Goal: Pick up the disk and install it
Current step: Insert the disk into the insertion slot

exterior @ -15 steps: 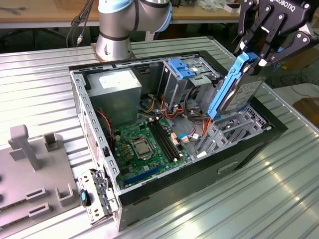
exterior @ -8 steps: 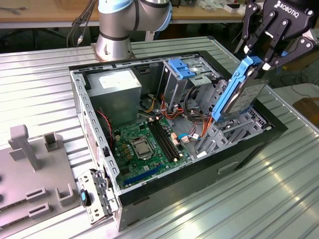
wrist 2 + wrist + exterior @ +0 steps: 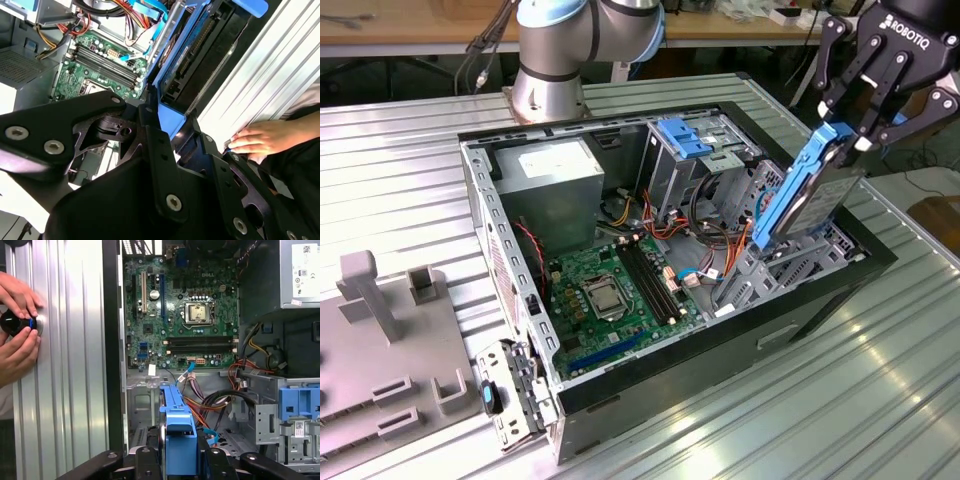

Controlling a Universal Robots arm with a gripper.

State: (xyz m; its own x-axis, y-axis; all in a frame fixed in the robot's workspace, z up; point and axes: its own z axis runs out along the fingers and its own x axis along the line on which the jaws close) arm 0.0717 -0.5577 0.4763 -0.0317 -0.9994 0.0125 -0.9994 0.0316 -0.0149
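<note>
The disk [image 3: 810, 195], a silver-grey drive framed by blue plastic rails, hangs tilted on edge over the exterior view's right side of the open computer case [image 3: 480, 200]. My gripper [image 3: 850, 128] is shut on its upper end. The disk's lower end sits close above the grey drive cage [image 3: 770, 270]; I cannot tell whether they touch. In the second wrist view the disk [image 3: 200, 55] runs away from the gripper [image 3: 170, 125] towards the case. In the first wrist view its blue rail [image 3: 179, 430] stands between the black fingers [image 3: 145, 460].
Inside the case lie the green motherboard [image 3: 610, 290], a grey power-supply box [image 3: 555, 175], a bare blue latch [image 3: 685, 135] and bundled cables [image 3: 210, 405]. A person's hands [image 3: 17, 325] hold a black knob on the ribbed metal table beside the case. A grey fixture [image 3: 380, 340] stands at the exterior view's left.
</note>
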